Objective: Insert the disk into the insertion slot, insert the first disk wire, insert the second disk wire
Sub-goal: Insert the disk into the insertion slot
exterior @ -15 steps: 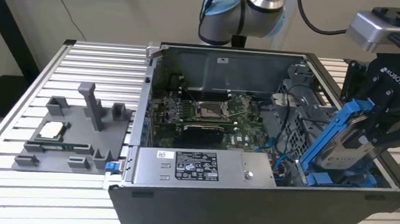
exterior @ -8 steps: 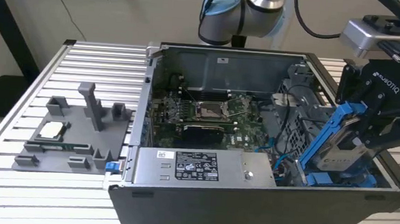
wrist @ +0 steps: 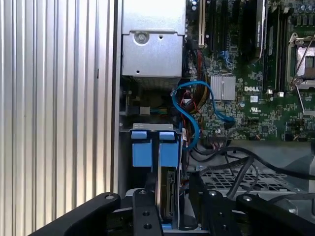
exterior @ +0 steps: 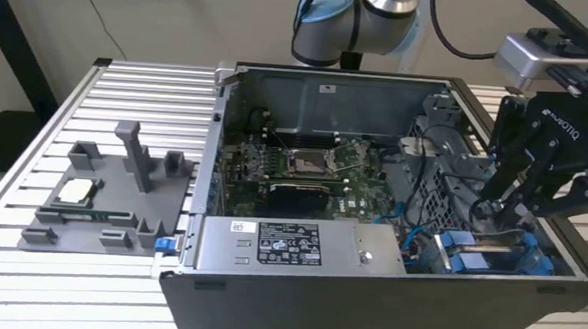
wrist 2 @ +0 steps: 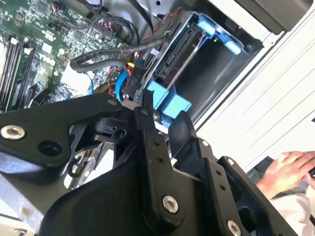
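Nearest you, along the computer case's front wall, lies the silver power-supply box. In the case's front corner on the exterior view's right, the disk stands on edge in its blue carrier, seated inside the insertion slot. Your end effector reaches down into that corner with its fingers parted, one on each side of the disk's end. A gap shows at one finger, so it grips nothing. A blue cable and black cables crowd just beside the disk. Deeper in the case sits the motherboard. Outside the case, on the exterior view's left, a grey fixture tray rests on the table.
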Controlling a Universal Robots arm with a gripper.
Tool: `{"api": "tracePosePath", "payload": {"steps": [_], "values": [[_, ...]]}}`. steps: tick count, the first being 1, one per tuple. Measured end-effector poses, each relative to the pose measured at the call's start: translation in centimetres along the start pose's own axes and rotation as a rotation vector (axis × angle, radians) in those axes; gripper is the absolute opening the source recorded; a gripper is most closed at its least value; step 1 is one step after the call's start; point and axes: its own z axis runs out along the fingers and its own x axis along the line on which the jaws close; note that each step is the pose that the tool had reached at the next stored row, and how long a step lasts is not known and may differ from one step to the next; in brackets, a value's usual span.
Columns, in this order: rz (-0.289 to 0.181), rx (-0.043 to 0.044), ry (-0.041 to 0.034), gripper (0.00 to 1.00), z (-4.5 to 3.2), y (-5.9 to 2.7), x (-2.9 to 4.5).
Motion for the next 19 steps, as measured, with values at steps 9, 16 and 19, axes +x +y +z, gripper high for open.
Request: {"api": "tracePosePath", "payload": {"steps": [9,16,19], "values": [[0.0,0.0218,-0.0054,0.4,-1.18,0.05,-0.16],[0.0,0.0333,-0.0105,0.4,-1.04,0.03,-1.29],[0.001,0.0335,-0.0151,0.4,-0.63,0.02,-1.4]]}}
